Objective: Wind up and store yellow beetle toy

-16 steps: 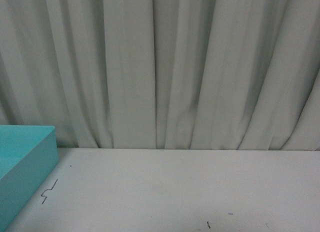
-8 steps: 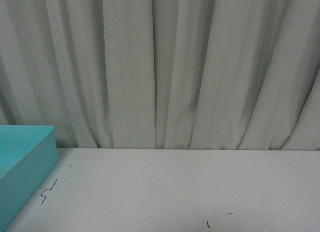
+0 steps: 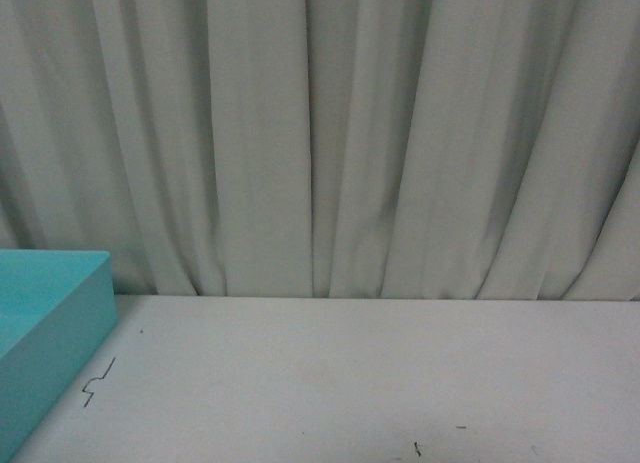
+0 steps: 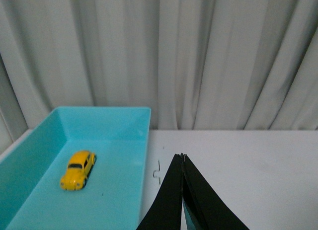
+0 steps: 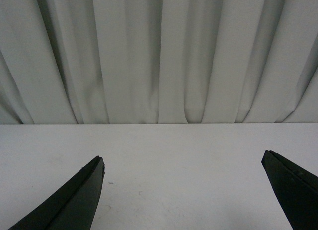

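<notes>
Yellow beetle toy (image 4: pixel 78 169) sitting inside the teal bin (image 4: pixel 126 117) already — looks stored, nothing left but backing off — left pincer (image 4: pixel 182 158) clamped shut and empty, right pincer (image 5: pixel 183 163) spread wide over bare table (image 5: pixel 179 145).

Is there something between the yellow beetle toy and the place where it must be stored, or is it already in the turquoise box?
Nothing visible stands in the way. In the left wrist view, the yellow beetle toy already lies on the floor of the turquoise box, alone there. The left gripper is shut and empty outside the box; the right gripper is open over bare table.
</notes>
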You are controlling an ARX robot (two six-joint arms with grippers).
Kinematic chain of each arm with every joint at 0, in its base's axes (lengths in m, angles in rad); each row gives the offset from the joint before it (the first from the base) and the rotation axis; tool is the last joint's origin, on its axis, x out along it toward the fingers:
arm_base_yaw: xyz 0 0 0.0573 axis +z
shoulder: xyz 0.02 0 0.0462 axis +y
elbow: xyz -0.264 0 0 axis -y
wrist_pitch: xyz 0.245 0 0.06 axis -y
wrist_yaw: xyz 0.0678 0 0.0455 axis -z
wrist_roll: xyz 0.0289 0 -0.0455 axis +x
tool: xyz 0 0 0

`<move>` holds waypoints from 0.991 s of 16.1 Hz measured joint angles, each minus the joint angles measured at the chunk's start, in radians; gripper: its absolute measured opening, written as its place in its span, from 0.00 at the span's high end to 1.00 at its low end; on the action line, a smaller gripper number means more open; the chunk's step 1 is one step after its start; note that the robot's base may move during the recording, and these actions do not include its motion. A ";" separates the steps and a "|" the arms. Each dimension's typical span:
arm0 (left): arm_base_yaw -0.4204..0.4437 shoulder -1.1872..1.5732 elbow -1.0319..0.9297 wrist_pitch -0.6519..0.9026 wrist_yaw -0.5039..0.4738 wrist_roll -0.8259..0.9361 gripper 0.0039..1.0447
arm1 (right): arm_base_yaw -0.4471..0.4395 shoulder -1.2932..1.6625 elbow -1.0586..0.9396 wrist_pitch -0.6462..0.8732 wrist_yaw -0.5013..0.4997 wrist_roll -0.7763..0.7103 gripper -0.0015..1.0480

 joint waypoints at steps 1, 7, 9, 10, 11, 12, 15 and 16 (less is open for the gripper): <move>0.000 -0.001 -0.002 -0.018 -0.002 0.000 0.99 | 0.000 0.000 0.000 0.002 0.000 0.000 0.06; 0.000 -0.001 -0.003 -0.019 -0.002 -0.001 0.96 | 0.000 0.000 0.000 0.000 0.000 0.000 0.06; 0.000 -0.001 -0.003 -0.019 -0.003 -0.001 0.74 | 0.000 0.000 0.000 0.000 0.000 0.000 0.06; 0.000 -0.001 -0.003 -0.019 -0.003 -0.001 0.64 | 0.000 0.000 0.000 0.000 0.000 0.000 0.06; 0.000 -0.001 -0.003 -0.019 -0.003 -0.001 0.51 | 0.000 0.000 0.000 0.000 0.000 0.000 0.06; 0.000 -0.001 -0.003 -0.019 -0.003 -0.001 0.41 | 0.000 0.000 0.000 0.000 0.000 0.000 0.06; 0.000 -0.001 -0.003 -0.019 -0.003 -0.001 0.07 | 0.000 0.000 0.000 0.000 0.000 0.000 0.06; 0.000 0.000 -0.003 -0.019 -0.003 -0.001 0.06 | 0.000 0.000 0.000 0.000 0.000 0.000 0.06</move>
